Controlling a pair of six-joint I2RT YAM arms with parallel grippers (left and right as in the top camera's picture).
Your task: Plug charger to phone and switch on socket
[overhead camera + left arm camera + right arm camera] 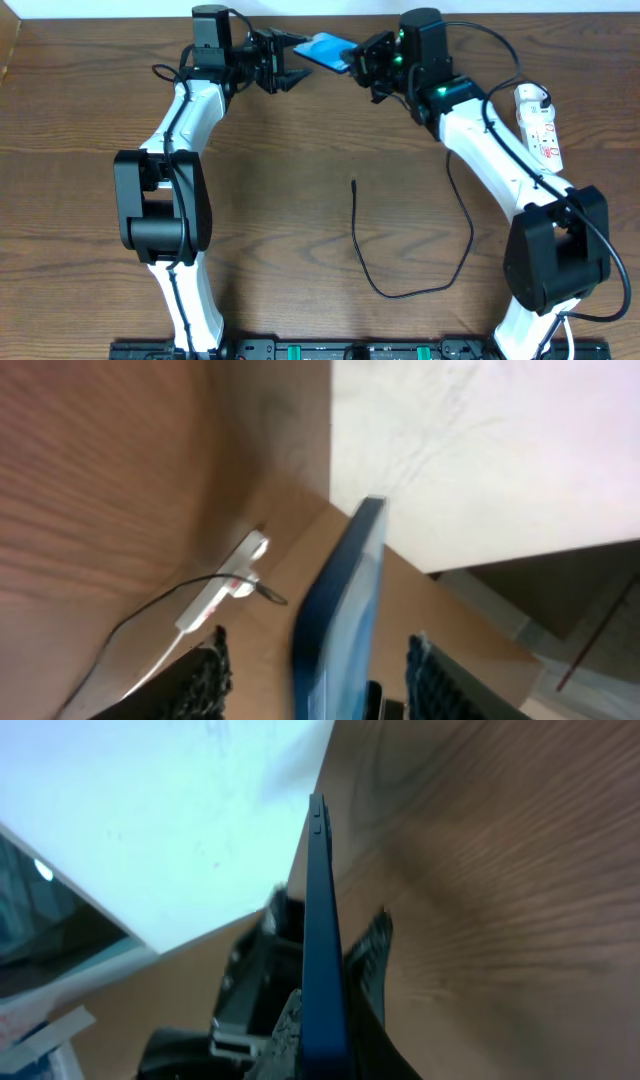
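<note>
The phone point(326, 50), blue-screened, is held in the air at the table's far edge, between both grippers. My right gripper point(363, 62) is shut on its right end; the right wrist view shows the phone point(322, 920) edge-on, clamped between the fingers point(330, 1020). My left gripper point(288, 66) is open, its fingers point(318, 655) on either side of the phone's other end point(345, 590) with gaps. The charger cable point(357, 240) lies loose mid-table, its small tip pointing up the table. The white socket strip point(538, 125) lies at the right; it also shows in the left wrist view point(222, 598).
A white wall or board point(480, 450) stands just behind the table's far edge. The charger cable loops under my right arm point(490, 160) toward the strip. The strip's white lead point(150, 660) trails off along the table.
</note>
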